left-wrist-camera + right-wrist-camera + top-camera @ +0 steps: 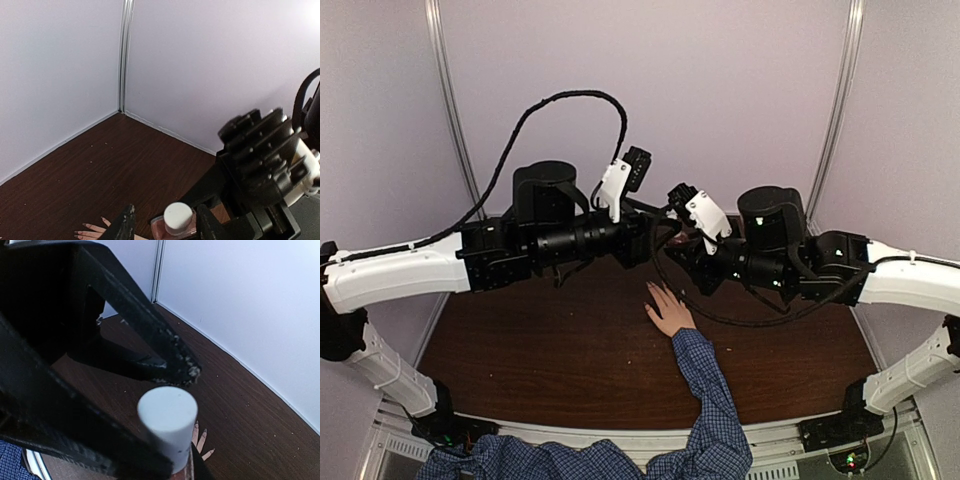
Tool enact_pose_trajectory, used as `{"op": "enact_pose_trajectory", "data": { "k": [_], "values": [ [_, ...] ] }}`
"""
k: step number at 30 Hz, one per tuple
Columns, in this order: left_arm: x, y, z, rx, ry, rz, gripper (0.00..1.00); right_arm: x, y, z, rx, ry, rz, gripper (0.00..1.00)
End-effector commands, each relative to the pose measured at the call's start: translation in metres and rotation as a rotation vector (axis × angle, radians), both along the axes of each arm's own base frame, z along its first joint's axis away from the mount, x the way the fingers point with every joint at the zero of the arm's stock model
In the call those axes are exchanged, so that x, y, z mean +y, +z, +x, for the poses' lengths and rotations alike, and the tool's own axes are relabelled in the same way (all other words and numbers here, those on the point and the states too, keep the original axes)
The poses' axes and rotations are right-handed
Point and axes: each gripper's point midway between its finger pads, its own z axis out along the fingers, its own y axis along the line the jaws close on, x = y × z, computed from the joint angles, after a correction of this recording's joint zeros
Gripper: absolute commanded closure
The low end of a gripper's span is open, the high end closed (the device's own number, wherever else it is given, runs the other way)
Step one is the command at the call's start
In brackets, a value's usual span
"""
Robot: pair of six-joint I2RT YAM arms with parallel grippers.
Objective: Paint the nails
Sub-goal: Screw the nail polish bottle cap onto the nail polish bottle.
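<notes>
Two arms, the left arm [410,272] and the right arm [905,280], meet over a dark wooden table [520,350] in the overhead view. A hand [670,315] in a blue checked sleeve [705,385] lies flat on the wood directly beneath their tips. From the left wrist, the left gripper [167,210] is closing on a nail-polish bottle's white cap, half closed around it. The nails [79,233] show below it, to the left. From the right wrist, the right gripper [180,420] is pinched narrowly on the bottle's glass body, with the nails peeking out just below and beyond it.
</notes>
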Motion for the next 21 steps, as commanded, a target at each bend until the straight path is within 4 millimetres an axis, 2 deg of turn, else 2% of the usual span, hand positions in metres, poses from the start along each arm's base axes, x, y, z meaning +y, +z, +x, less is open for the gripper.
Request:
{"op": "enact_pose_trajectory", "data": {
  "k": [1,7,14,18,21],
  "values": [
    [-0.005,0.03,0.007,-0.013,0.037,-0.11,0.59,-0.003,0.003,0.007,-0.03,-0.071,0.003,1.0],
    [-0.012,0.026,0.013,0.019,0.047,-0.123,0.72,-0.004,0.002,0.009,-0.037,-0.088,-0.015,1.0],
    [-0.014,0.02,0.013,0.037,0.046,-0.118,0.75,-0.007,0.003,0.009,-0.045,-0.098,-0.022,1.0],
    [-0.01,0.018,0.011,0.043,0.045,-0.116,0.87,-0.01,0.004,0.008,-0.048,-0.098,-0.024,1.0],
    [-0.009,0.016,0.008,0.045,0.032,-0.114,0.92,-0.011,0.007,0.006,-0.053,-0.091,-0.021,1.0]
  ]
}}
